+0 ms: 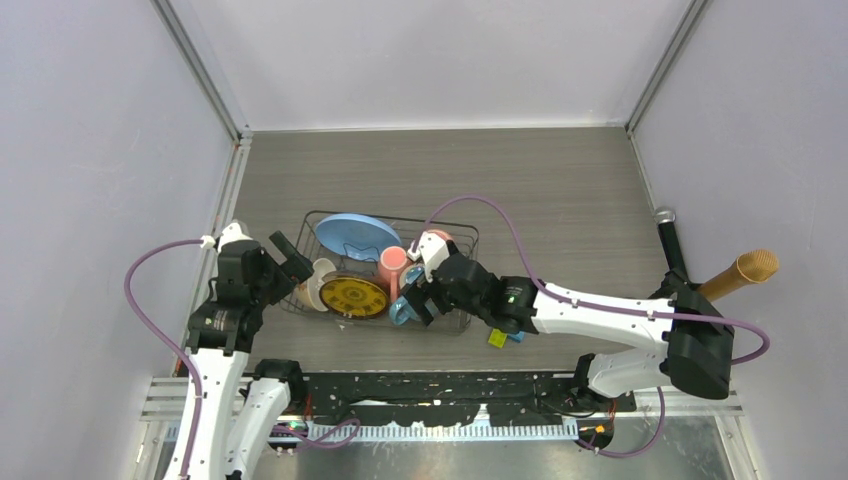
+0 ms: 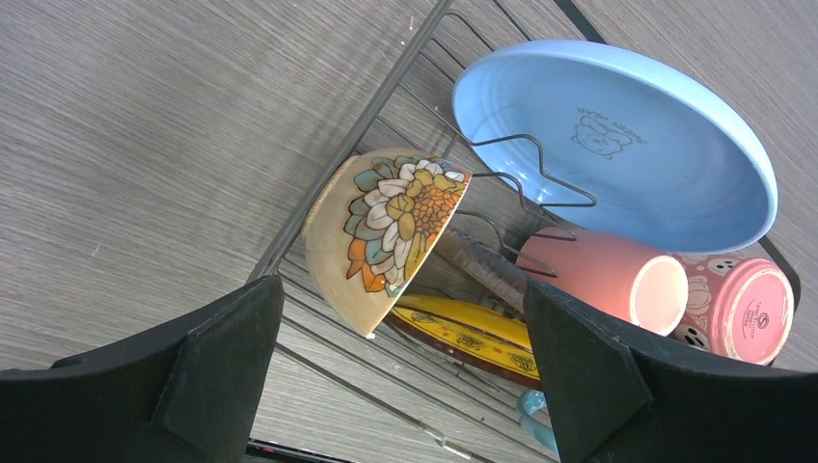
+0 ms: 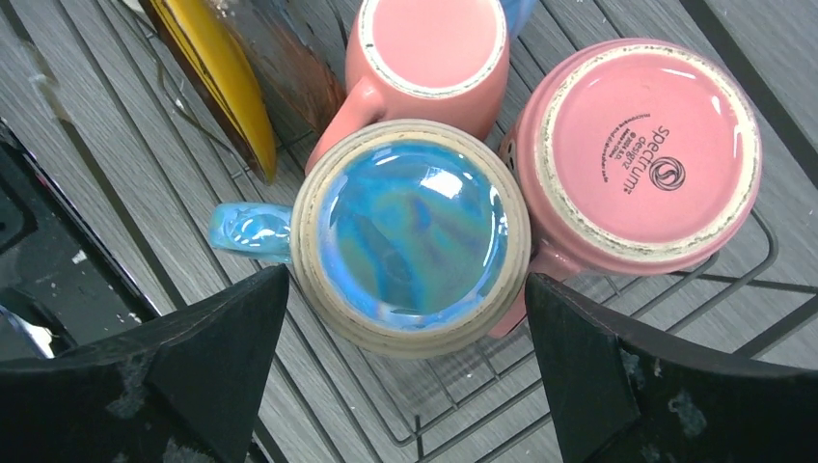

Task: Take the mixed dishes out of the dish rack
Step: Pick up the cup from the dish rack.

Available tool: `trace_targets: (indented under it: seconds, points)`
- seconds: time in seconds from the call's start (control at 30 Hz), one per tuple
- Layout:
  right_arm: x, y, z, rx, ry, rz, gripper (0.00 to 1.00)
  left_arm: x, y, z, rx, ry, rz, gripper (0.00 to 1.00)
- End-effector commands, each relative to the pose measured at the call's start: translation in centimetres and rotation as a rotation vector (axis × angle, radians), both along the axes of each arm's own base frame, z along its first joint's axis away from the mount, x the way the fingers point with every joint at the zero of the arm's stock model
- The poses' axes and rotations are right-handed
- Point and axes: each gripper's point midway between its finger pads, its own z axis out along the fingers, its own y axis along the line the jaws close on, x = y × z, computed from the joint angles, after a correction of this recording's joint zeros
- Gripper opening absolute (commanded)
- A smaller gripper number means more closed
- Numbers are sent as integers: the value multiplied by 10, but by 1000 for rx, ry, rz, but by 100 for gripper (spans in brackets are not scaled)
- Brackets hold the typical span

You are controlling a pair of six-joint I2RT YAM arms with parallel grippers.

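The dark wire dish rack (image 1: 468,238) holds all the dishes. The light blue plate (image 1: 357,234) leans at the back. The cream bowl (image 1: 320,283), flower-painted outside (image 2: 386,231), stands on edge at the left beside the yellow plate (image 1: 353,296). The salmon mug (image 1: 392,266) stands upside down. The speckled pink mug (image 3: 641,145) and the blue mug (image 3: 410,231) stand upside down. My left gripper (image 1: 290,258) is open and empty just outside the rack's left rim, near the bowl. My right gripper (image 1: 420,300) is open above the blue mug, its fingers on either side of it and apart from it.
A small yellow block (image 1: 497,339) and a blue block (image 1: 517,336) lie on the table under the right forearm, just off the rack's front right corner. A tan cone (image 1: 745,272) and a black rod (image 1: 668,240) stand at the right wall.
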Motion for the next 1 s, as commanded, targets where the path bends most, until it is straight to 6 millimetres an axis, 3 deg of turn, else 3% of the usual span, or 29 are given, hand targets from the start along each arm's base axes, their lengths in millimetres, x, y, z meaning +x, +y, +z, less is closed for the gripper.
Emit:
trace_targets:
  seconds: [0.0,0.07,0.17,0.3,0.33,0.37,0.4,0.43,0.7,0.97]
  points:
    - [5,10,41,164,36,-106,100,5,-2,8,-2,-40,-20,99]
    - [17,4,58,275,78,-291,100,5,-2,8,-2,-38,-21,99]
    - [22,-3,63,387,198,-548,100,7,-2,8,-6,-46,-13,99]
    - [25,-7,61,329,127,-750,100,12,-5,7,-16,-56,-24,99]
    - [27,-20,58,264,70,-801,100,12,-5,7,-14,-53,-27,99]
    - [27,-9,63,275,62,-824,100,12,-5,6,-12,-48,-28,99]
    - [28,-18,61,223,26,-852,100,12,-5,7,-11,-47,-28,99]
    - [29,-9,63,241,30,-875,100,13,-4,7,-10,-46,-27,99]
    - [30,-10,62,202,1,-940,100,11,-4,9,-13,-70,-26,99]
    - [28,4,42,186,51,-953,100,11,-7,9,-23,-87,-33,99]
